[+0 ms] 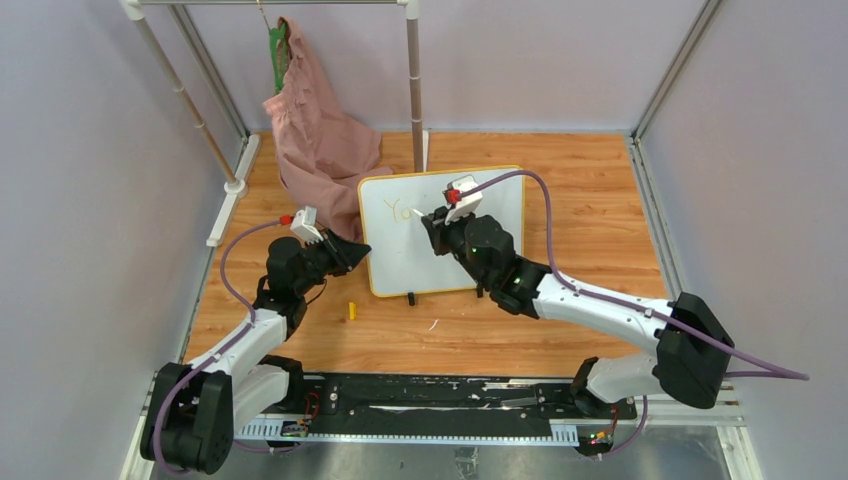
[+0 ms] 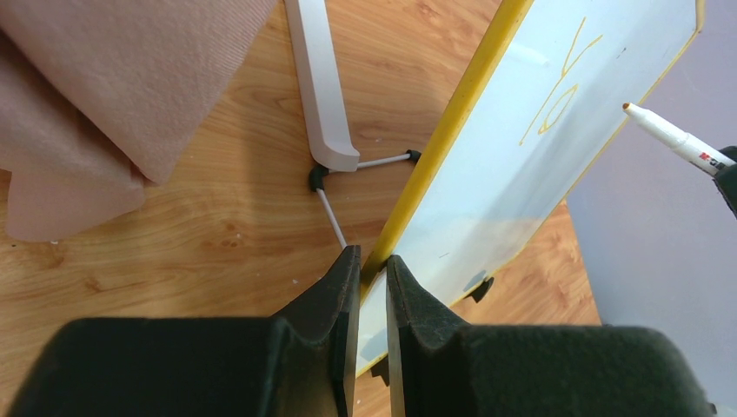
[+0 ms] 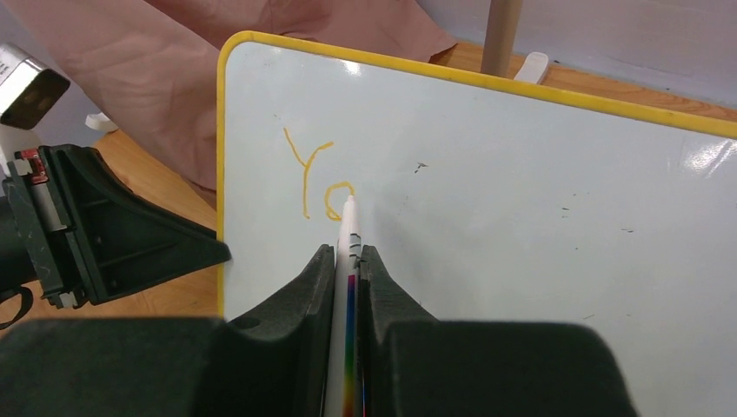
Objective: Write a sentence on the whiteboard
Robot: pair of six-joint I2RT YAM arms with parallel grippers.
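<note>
A small whiteboard (image 1: pixel 400 255) is standing propped on a wooden table (image 1: pixel 560 320), leaning back, with its long side running left to right. The left gripper (image 2: pixel 372 261) is pinching the board's yellow left edge between its pressed-together fingers and steadying it. The right gripper (image 3: pixel 348 256) is squeezing a white marker (image 3: pixel 350 234), which is pointing forward at the board's face.

The sentence (image 3: pixel 317 178) is only beginning: an orange "Yo" is sitting in the upper left of the board. The marker's tip is hovering at the right side of the "o". From the left wrist view it seems to be just off the surface, though it is hard to be sure.

The next letter probably belongs just right of the tip, with bare board stretching away along the long axis. The right arm is the one at the writing face. A pink cloth (image 1: pixel 315 140) is hanging behind the board.
</note>
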